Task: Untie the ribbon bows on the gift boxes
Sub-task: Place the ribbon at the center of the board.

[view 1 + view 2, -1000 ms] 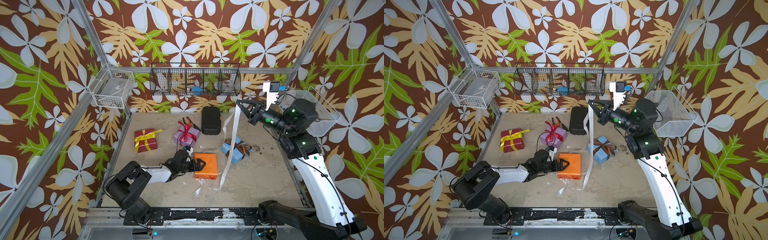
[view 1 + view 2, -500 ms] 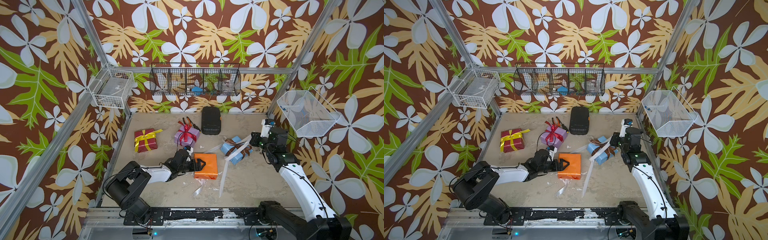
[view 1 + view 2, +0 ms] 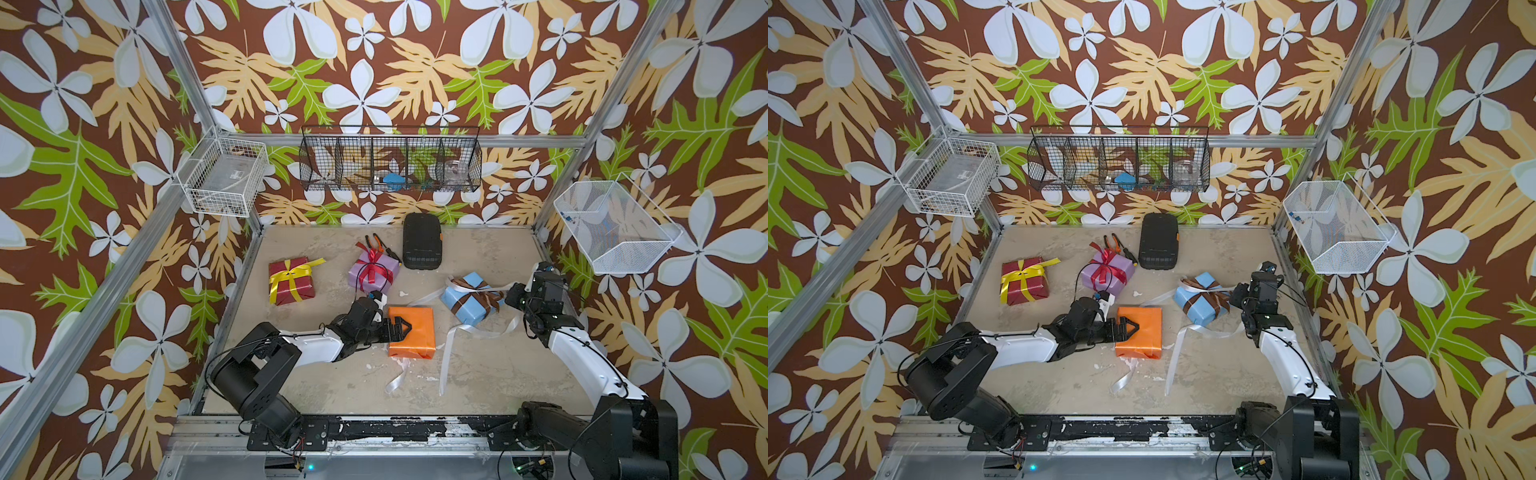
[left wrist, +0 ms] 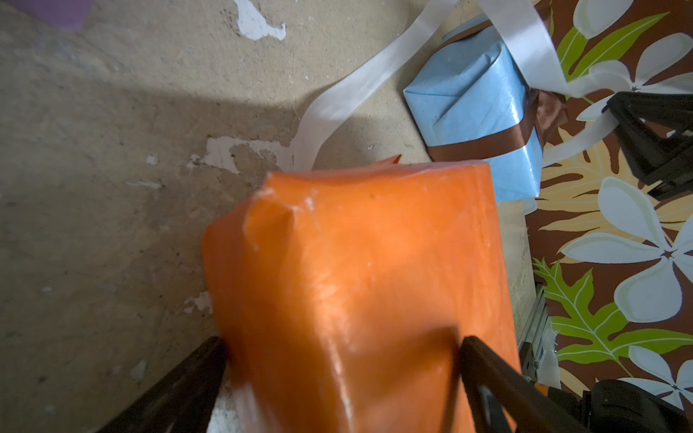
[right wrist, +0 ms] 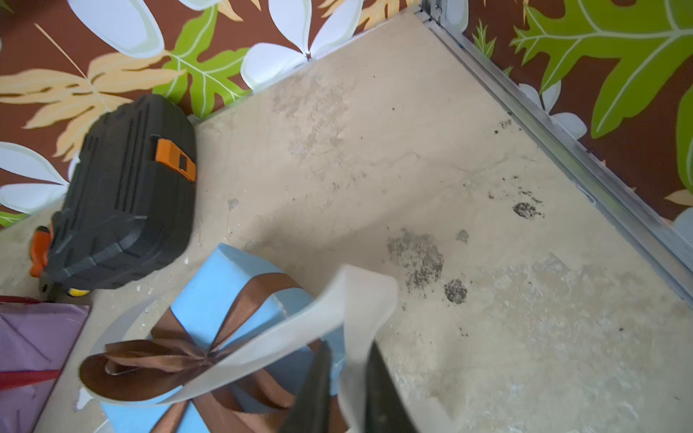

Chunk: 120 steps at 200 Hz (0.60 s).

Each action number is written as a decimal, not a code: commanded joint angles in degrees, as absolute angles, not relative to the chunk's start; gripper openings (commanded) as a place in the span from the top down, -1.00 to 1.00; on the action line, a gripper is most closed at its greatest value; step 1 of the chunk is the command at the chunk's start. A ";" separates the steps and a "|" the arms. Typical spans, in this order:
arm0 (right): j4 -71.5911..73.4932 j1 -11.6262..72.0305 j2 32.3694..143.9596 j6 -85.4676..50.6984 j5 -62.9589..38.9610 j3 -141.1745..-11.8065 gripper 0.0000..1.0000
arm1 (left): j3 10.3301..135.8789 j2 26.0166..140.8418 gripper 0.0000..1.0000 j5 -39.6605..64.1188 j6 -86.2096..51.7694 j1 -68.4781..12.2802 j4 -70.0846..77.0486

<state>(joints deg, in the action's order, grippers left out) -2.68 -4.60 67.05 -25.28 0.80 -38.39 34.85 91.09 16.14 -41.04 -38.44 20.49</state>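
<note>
Ribbon-shedding looks to be the step in hand. The orange box [image 3: 415,332], mid-worktop [image 3: 478,374] toward the front edge, is bare. The white ribbon [image 5: 292,326] trails loose over the worktop and across the light blue box [image 3: 471,313] by the right edge. The right jaws, just beside that box, stand partly open with the white ribbon slack between them, not pinched. The left jaws are spread wide at the orange box's left end, one side over its top; whether they clamp it I cannot tell. Still tied are the brown bow [image 5: 176,360] on the light blue box, the red bow [image 3: 374,266] on the lilac box [image 3: 390,268] toward the back edge, and the yellow bow [image 3: 296,272] on the dark red box [image 3: 284,286] near the left edge. Next, I judge, the right jaws must clear the white ribbon, then pinch a free tail of the brown bow, not a loop, and pull outward while the box is steadied.
</note>
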 commanded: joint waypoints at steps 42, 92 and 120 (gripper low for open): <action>-7.94 -2.38 58.79 -21.73 -10.24 -42.51 -1.00 | 36.59 89.62 -0.99 9.52 -38.38 -38.41 6.77; -8.06 11.25 55.97 -23.02 -26.99 -37.70 -0.59 | 40.03 86.60 -0.99 8.35 -37.10 -38.24 3.56; -4.21 25.16 57.66 -23.72 -24.45 -31.98 -0.57 | 39.96 83.69 -0.99 9.78 -37.34 -36.13 2.51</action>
<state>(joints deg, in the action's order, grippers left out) -7.14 18.59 56.77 -22.50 -21.41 -35.51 39.81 85.60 10.37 -38.50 -37.74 6.07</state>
